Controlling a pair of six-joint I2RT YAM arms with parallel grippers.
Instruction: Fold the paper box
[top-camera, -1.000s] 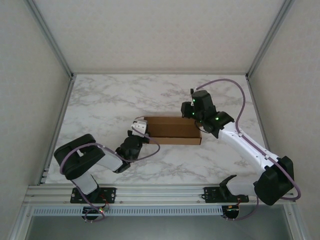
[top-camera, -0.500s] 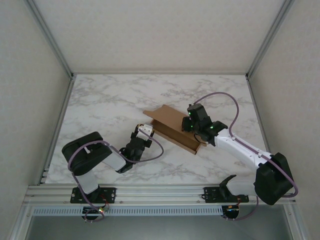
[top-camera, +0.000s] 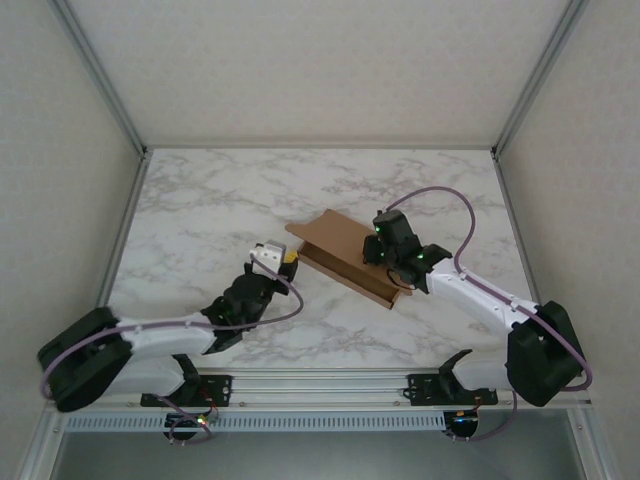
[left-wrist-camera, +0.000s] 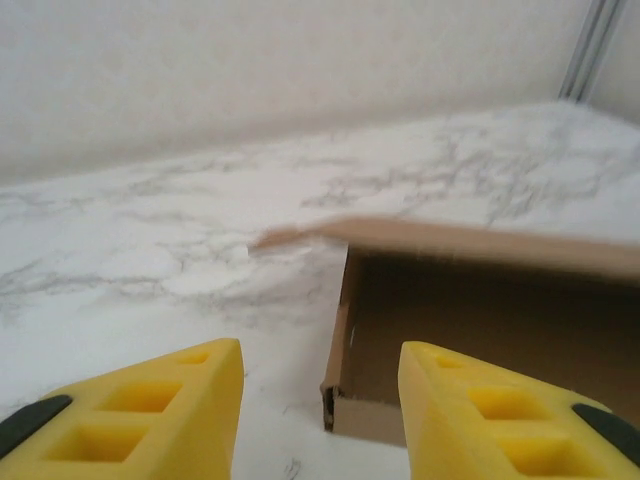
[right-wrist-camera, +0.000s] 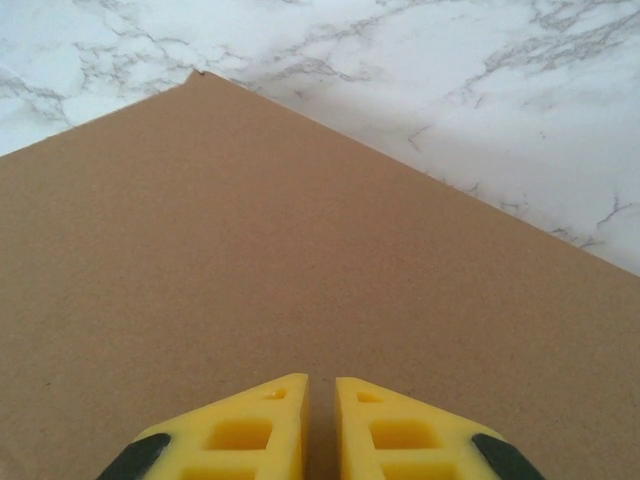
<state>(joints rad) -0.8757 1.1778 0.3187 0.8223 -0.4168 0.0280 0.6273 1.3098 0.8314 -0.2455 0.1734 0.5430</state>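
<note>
Paper box (top-camera: 340, 255) lies mid-frame, its lid panel under the nearly shut right gripper (right-wrist-camera: 321, 388), while the released left gripper (left-wrist-camera: 318, 400) faces its open end, probably to press that side wall in next.

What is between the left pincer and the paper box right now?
Nothing visible stands in the way: just bare marble table separates the open left pincer from the paper box and its open end.
</note>
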